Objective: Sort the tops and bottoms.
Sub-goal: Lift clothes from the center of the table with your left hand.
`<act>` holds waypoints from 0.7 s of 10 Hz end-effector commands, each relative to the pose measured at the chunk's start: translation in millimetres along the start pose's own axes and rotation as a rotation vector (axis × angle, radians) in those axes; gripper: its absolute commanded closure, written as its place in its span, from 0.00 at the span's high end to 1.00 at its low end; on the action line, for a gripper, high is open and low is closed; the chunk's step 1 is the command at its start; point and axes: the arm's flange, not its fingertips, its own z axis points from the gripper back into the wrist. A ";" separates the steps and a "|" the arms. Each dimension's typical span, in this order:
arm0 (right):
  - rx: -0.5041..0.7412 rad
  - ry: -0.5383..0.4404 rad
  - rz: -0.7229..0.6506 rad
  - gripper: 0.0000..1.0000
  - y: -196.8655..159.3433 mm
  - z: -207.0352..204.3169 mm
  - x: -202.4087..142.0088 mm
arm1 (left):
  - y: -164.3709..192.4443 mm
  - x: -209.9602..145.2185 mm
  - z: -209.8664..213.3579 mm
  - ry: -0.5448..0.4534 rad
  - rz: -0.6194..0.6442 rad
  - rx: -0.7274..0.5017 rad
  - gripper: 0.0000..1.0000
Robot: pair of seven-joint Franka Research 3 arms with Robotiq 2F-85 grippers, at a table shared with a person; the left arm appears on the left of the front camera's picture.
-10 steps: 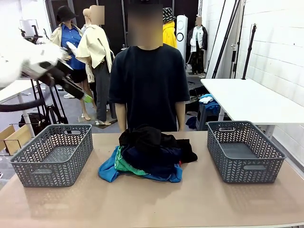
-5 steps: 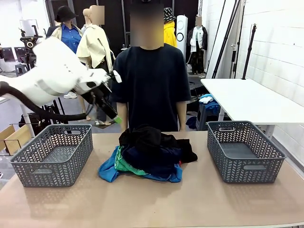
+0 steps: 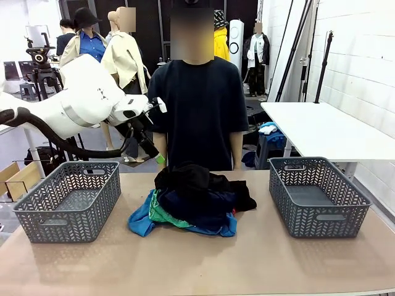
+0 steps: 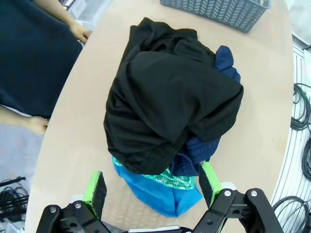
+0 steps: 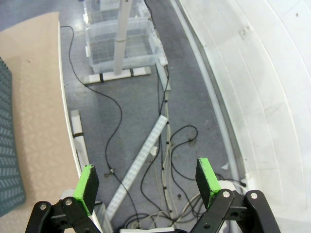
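A heap of clothes (image 3: 192, 200) lies mid-table. A black garment (image 4: 170, 97) lies on top, with dark navy fabric (image 4: 200, 149), green fabric (image 4: 167, 180) and a bright blue piece (image 4: 163, 198) showing beneath it. My left gripper (image 3: 155, 153) hangs open in the air above the heap's back left, touching nothing; in the left wrist view its green pads (image 4: 95, 188) frame the heap's near end. My right gripper (image 5: 147, 183) is open and empty, looking down past the table edge at the floor.
Two grey baskets stand on the table, one at the left (image 3: 68, 198) and one at the right (image 3: 318, 196). A person in a dark shirt (image 3: 196, 111) stands at the far edge, hands (image 4: 77, 32) near the table rim. Cables (image 5: 160, 145) lie on the floor.
My left arm has swung in from the far left and come down towards the heap of clothes. Its jaws stayed open. The heap and baskets have not moved.
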 end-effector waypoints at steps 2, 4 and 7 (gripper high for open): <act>0.000 0.001 -0.003 1.00 -0.8 0.1 -0.5 | -0.1 3.0 -20.9 0.009 0.027 -0.034 1.00; 0.000 0.001 -0.003 1.00 -0.8 0.1 -0.5 | 4.1 13.6 -43.8 0.030 0.029 -0.044 1.00; 0.000 0.001 -0.003 1.00 -0.8 0.1 -0.5 | -0.5 25.6 -76.7 0.017 0.011 -0.058 1.00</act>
